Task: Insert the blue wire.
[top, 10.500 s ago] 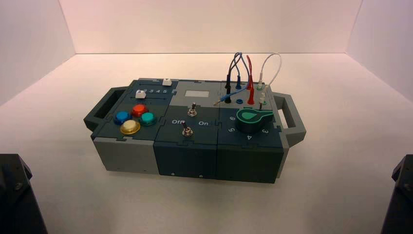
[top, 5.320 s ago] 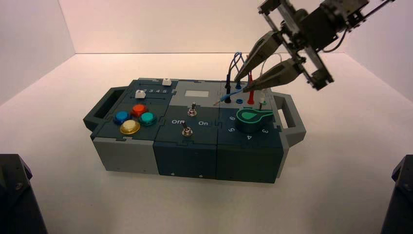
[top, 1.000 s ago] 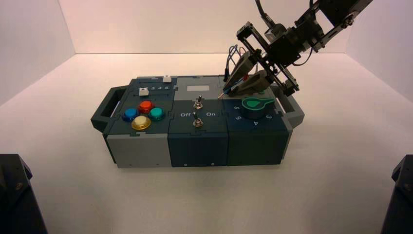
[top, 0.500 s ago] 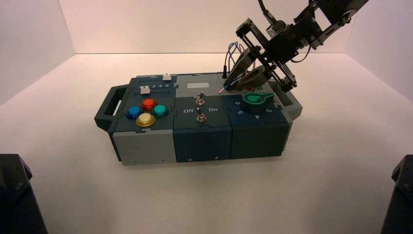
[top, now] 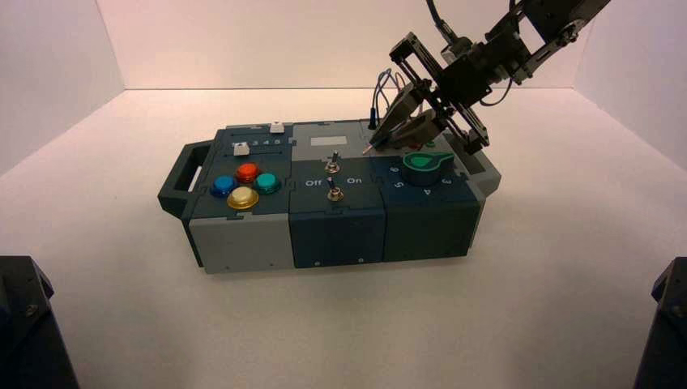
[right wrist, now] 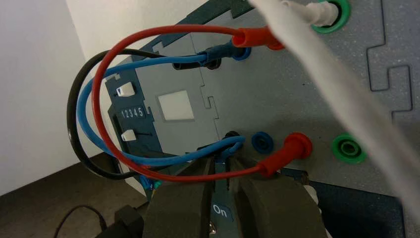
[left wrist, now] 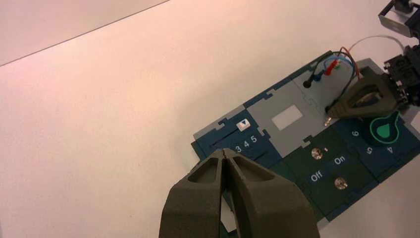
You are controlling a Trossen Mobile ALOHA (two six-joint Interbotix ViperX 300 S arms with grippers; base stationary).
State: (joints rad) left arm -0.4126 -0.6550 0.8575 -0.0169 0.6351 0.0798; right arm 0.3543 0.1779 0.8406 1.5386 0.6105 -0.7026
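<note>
On your box, seen from above: sliders (top: 241,149) at the far left; buttons (top: 246,173) before them; display panel (top: 330,141) at centre, behind the switches (top: 335,194); knob (top: 427,161) at right, before the wire sockets (right wrist: 262,142).

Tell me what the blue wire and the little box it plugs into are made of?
The blue wire looks like smooth, rubbery plastic over hidden metal, perhaps, since it bends in soft loops. The box seems to be hard, matte plastic: its grey and dark panels hardly shine and lock together like puzzle pieces.

White lead blurred, cut off (right wrist: 341,94)
</note>
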